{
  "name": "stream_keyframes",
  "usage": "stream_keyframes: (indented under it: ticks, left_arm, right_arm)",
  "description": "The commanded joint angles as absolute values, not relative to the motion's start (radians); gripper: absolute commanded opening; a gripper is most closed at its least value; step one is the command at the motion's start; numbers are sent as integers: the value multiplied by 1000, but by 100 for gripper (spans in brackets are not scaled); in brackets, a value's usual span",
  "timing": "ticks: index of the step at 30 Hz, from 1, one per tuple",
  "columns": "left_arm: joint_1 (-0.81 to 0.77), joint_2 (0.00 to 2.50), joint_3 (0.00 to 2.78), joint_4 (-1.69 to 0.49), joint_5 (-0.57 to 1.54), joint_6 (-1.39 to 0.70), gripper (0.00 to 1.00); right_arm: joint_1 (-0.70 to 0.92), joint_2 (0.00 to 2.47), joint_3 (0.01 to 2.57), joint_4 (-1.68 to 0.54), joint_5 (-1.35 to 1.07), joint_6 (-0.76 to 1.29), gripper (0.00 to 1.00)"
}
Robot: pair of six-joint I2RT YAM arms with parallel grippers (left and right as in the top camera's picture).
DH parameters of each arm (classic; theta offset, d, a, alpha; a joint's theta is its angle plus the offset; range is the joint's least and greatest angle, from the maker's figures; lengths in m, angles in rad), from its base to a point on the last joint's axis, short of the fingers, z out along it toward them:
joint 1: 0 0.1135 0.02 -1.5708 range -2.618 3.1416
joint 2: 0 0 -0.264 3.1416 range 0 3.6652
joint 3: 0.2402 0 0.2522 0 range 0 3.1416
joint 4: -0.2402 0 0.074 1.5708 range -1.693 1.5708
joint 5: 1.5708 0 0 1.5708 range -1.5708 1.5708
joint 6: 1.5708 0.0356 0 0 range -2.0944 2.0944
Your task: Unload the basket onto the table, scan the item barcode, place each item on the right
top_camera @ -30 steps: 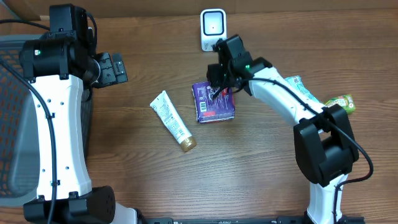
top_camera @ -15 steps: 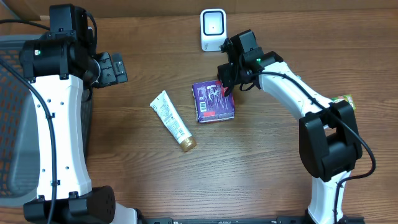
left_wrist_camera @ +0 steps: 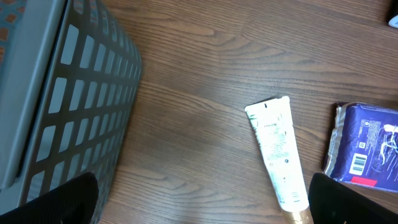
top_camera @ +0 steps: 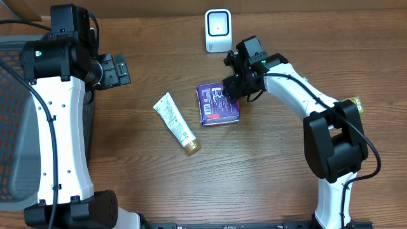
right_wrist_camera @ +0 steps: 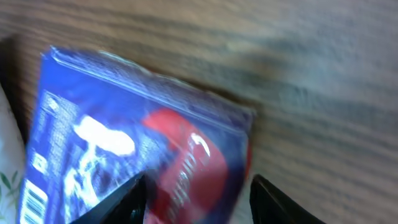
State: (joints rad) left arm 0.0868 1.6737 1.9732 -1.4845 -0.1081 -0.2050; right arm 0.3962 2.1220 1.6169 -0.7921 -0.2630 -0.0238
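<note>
Two things worry me here. The right gripper (top_camera: 233,86) hangs over the far right corner of the purple pouch (top_camera: 218,104), its jaws partly spread with that corner under them. I cannot tell whether they touch the film. The pouch lies flat near the middle of the worktop (top_camera: 267,184), a little short of the white scanner (top_camera: 217,28) standing at the far edge.

If the jaws close on so little of a soft, slick pouch, I judge it may slip out. It may also fold and hang so that the barcode (left_wrist_camera: 357,165) turns away from the scanner. That barcode faces up near the pouch's left edge, the side away from the right gripper. A low approach might instead shove the pouch toward the tube (top_camera: 177,123) lying near it on the left.

The left gripper (top_camera: 117,69) sits by the grey basket (left_wrist_camera: 68,93) at the left edge, jaws wide apart and empty.

The right wrist view is smeared, so the pouch's print is illegible, and the fingertips show at the bottom. In the left wrist view the pouch runs off the right side. Green packets (top_camera: 350,105) at the right edge are half hidden behind the arm.
</note>
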Motion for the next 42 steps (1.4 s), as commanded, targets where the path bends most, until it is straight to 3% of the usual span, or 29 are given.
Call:
stream_keyframes:
  ticks: [1, 11, 20, 24, 30, 35, 42]
  left_arm:
    - [84, 1674, 1972, -1484, -106, -187, 100]
    - [84, 1674, 1972, -1484, -106, -187, 100]
    - [84, 1674, 1972, -1484, -106, -187, 99]
    - [84, 1674, 1972, -1485, -106, -187, 100]
    - [84, 1674, 1972, -1484, -107, -187, 100]
    - [84, 1674, 1972, -1484, -107, -187, 99]
    - [84, 1674, 1972, -1484, -106, -187, 100]
  right_arm:
    - [359, 2130, 1625, -836, -271, 20, 51]
    - [336, 2102, 1636, -1074, -466, 91, 38]
    - [417, 2074, 1649, -1229, -540, 71, 40]
    - [400, 2024, 1705, -1267, -453, 71, 49]
    - [366, 1959, 1767, -1207, -213, 68, 72]
    - [363, 1988, 1740, -1120, -220, -168, 87]
    - [363, 2098, 1718, -1118, -411, -408, 86]
